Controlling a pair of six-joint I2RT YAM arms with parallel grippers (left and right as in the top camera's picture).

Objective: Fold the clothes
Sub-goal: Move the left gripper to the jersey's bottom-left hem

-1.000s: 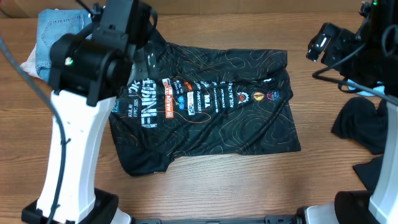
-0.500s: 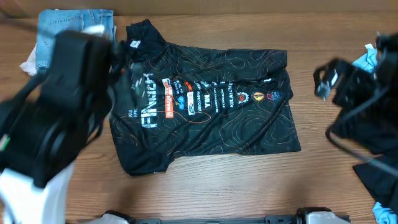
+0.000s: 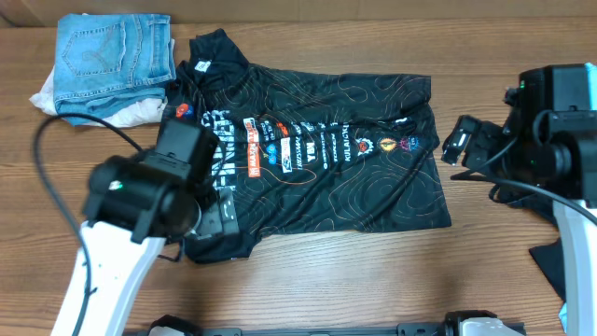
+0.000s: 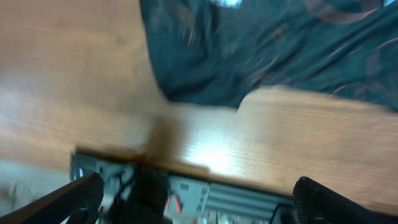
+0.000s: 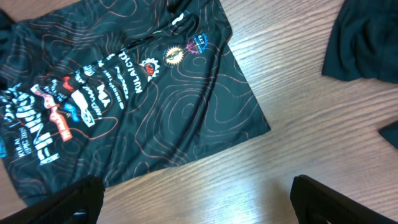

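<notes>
The clothes are chiefly a black jersey (image 3: 317, 159) with tan contour lines and white lettering, spread flat mid-table; the right wrist view shows it too (image 5: 124, 99). Plainer black pieces (image 3: 560, 257) lie at the right, one showing in the right wrist view (image 5: 367, 37). My left gripper (image 3: 219, 217) hangs open over the jersey's lower left corner; its view is blurred, with the jersey hem (image 4: 249, 56) above and the left gripper (image 4: 199, 205) holding nothing. My right gripper (image 3: 464, 142) is open just off the jersey's right edge, over bare wood (image 5: 198, 202).
Folded blue jeans (image 3: 112, 51) lie on pale cloth (image 3: 47, 93) at the back left. The table's front edge (image 4: 186, 165) runs well below the jersey hem. Bare wood (image 3: 354, 271) lies in front of the jersey.
The left arm swung from the jersey's collar end down to its lower left corner. The right arm dropped lower beside the jersey's right edge. The jersey lies unchanged.
</notes>
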